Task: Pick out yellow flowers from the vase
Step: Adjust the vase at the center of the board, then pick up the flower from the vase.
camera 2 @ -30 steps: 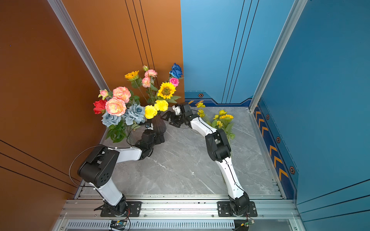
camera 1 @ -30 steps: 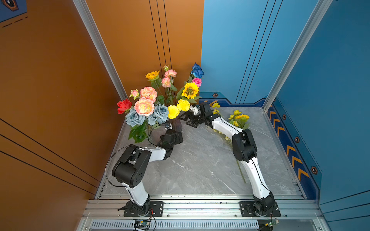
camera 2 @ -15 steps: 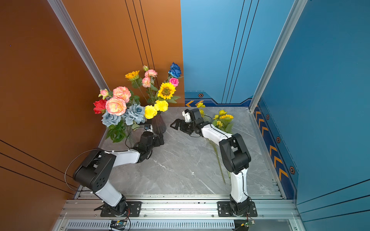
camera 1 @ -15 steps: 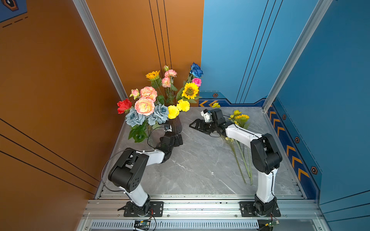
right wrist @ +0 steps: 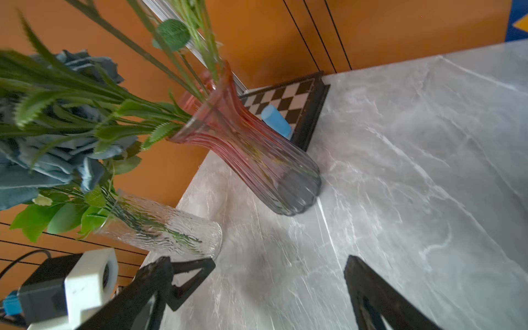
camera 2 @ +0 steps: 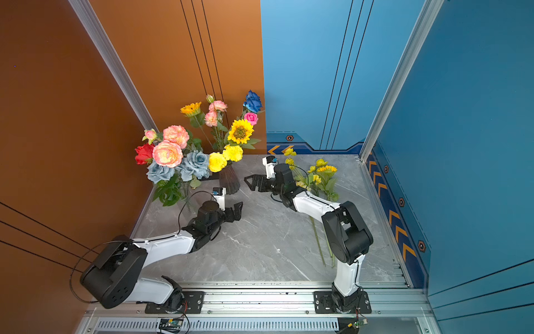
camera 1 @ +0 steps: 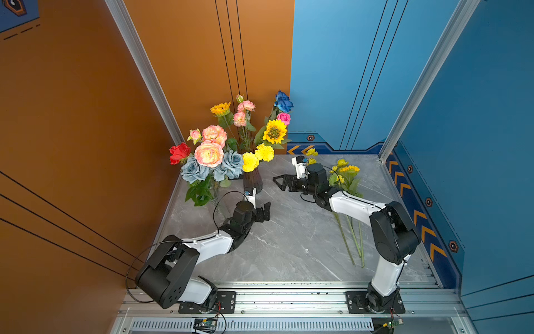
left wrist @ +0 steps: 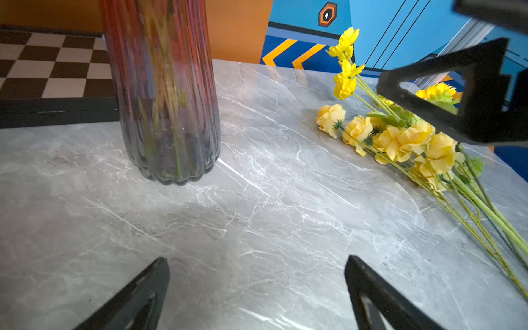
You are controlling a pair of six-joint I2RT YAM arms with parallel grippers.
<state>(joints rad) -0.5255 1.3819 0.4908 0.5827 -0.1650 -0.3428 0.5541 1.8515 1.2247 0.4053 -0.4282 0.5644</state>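
The ribbed vase [left wrist: 168, 114] stands on the marble table [left wrist: 257, 214], contents blurred, perhaps stems; yellow flowers [left wrist: 400, 140] lie well apart.

In the left wrist view the ribbed vase [left wrist: 168, 108] is blurred, its mouth cut off by the edge. In both top views the right arm [camera 1: 355, 206] covers the middle of the yellow flowers [camera 1: 349, 169] lying on the counter [camera 1: 289, 245].

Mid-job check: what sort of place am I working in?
Probably a staged robot test booth: painted orange and blue wall panels, two arms bolted to an aluminium rail, a marble-look tabletop.
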